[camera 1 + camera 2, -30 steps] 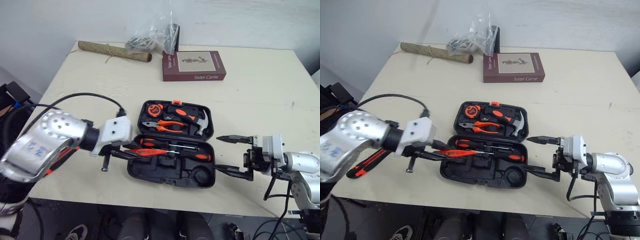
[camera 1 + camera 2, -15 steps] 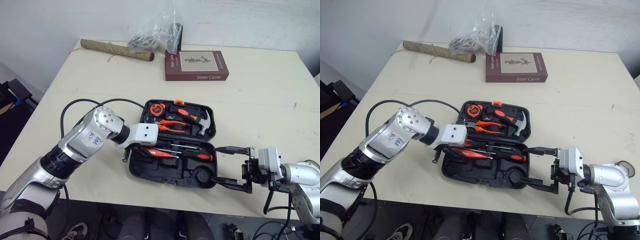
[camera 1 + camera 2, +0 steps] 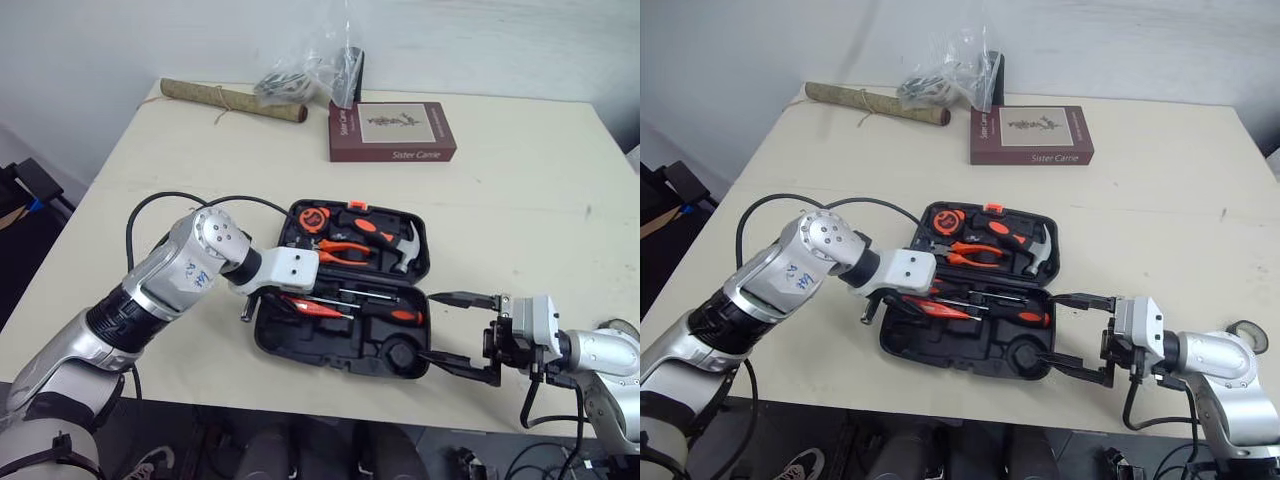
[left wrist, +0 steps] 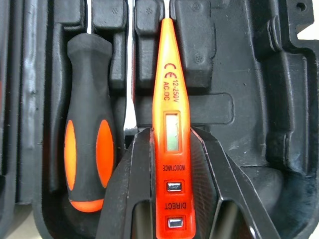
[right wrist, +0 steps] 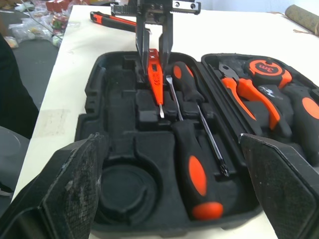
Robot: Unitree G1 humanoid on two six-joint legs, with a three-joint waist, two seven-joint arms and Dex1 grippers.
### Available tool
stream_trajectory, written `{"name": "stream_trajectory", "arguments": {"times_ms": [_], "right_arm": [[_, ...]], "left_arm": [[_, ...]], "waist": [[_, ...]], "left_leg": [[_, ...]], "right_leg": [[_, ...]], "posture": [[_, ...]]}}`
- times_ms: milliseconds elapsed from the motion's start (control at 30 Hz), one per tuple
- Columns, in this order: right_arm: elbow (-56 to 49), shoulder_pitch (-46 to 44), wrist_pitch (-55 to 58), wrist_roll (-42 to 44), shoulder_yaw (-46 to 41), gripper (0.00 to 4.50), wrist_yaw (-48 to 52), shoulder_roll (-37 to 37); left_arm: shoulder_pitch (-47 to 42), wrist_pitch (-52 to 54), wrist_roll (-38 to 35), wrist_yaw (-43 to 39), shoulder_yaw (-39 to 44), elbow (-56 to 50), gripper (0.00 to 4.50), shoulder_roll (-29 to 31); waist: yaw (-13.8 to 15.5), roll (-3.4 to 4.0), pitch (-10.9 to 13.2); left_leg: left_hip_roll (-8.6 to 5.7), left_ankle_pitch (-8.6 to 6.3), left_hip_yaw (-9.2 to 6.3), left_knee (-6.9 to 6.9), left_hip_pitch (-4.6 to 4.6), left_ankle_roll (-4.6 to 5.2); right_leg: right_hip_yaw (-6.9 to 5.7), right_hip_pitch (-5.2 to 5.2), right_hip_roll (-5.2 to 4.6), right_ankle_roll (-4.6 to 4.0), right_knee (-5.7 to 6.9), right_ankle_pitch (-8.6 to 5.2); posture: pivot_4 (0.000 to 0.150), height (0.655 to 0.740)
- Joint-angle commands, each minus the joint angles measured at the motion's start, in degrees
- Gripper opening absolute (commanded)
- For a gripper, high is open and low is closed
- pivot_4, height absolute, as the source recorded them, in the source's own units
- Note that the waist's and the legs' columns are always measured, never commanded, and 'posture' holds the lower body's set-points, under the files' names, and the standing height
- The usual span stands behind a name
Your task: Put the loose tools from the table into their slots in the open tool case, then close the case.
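One tool case (image 3: 300,345), two screwdrivers (image 5: 192,169), one tester pen (image 4: 169,124), one hammer (image 3: 405,250), one book (image 3: 395,130)

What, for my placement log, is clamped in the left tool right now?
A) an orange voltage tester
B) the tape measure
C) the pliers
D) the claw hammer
A: in the left wrist view the left tool has its two black fingers closed on the orange voltage tester, marked 12-250V AC.DC, held over the moulded slots of the tool case.
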Motion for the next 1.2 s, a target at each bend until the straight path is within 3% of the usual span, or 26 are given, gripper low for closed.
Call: {"name": "stream_trajectory", "arguments": {"times_ms": [33,300,567,633,733,967,1100,1200], "right_arm": [[-1.41,-0.02,-1.11,-0.23,-0.83,4.5,-0.66,0.15],[-0.64,-0.49,-1.67,-0.65,-0.09,4.5,-0.55,0.7],[-0.07,-0.31,-2.39,-0.88,0.46,4.5,-0.23,1.06],[-0.01,-0.29,-2.42,-0.83,0.51,4.5,-0.16,1.16],[0.15,-0.37,-2.38,-0.7,0.45,4.5,0.12,1.18],[-0.24,-0.37,-1.18,-0.22,0.7,4.5,0.76,0.81],[-0.58,-0.24,-0.8,-0.32,0.91,4.5,0.68,1.04],[-0.42,0.06,-1.03,-0.51,0.95,4.5,0.47,1.32]], "left_arm": [[0.27,1.14,4.31,0.25,-2.22,0.66,0.32,1.12],[1.4,0.14,9.43,1.23,-5.11,3.16,0.32,0.5],[2.33,0.7,8.53,1.17,-3.68,0.6,0.32,-0.7],[2.71,1.08,6.56,0.9,-1.66,-0.84,1.35,-0.86],[2.7,2.47,4.2,0.75,1.69,-3.19,2.49,-1.03],[1.47,6.53,-2.06,-4.27,7.99,-9.95,2.49,3.87],[6.01,1.66,-7.09,-0.1,15.43,-8.78,2.49,1.0],[12.42,-5.34,-13.56,5.35,25.2,-4.99,1.61,-6.38]], "waist": [[0.02,0.0,0.0],[0.07,-0.01,-0.02],[-0.06,0.03,-0.04],[-0.04,0.02,-0.04],[-0.16,0.02,-0.04],[0.03,-0.01,-0.02],[0.17,-0.01,-0.02],[0.14,-0.02,-0.01]], "left_leg": [[0.0,0.0,0.0,0.01,0.0,0.0],[-0.01,0.0,-0.02,0.28,0.19,0.01],[0.08,-0.01,-0.05,0.3,0.38,-0.01],[0.08,-0.01,-0.06,0.32,0.36,-0.01],[0.09,-0.02,-0.06,0.31,0.3,-0.01],[0.07,-0.02,-0.09,0.37,0.07,-0.01],[0.06,-0.03,-0.14,0.43,0.04,0.0],[0.05,-0.04,-0.18,0.46,0.05,0.03]], "right_leg": [[0.0,0.0,0.0,0.0,0.03,0.0],[0.05,0.19,-0.12,-0.01,0.26,-0.01],[0.1,0.34,-0.15,-0.07,0.27,-0.04],[0.09,0.34,-0.15,-0.07,0.32,-0.04],[0.08,0.29,-0.14,-0.07,0.33,-0.04],[0.05,0.13,-0.15,-0.07,0.34,-0.04],[0.04,0.13,-0.18,-0.07,0.35,-0.04],[0.03,0.16,-0.23,-0.06,0.35,-0.04]], "posture": [[0.15,0.74],[0.15,0.74],[0.15,0.74],[0.15,0.74],[0.15,0.74],[0.15,0.74],[0.15,0.74],[0.15,0.74]]}}
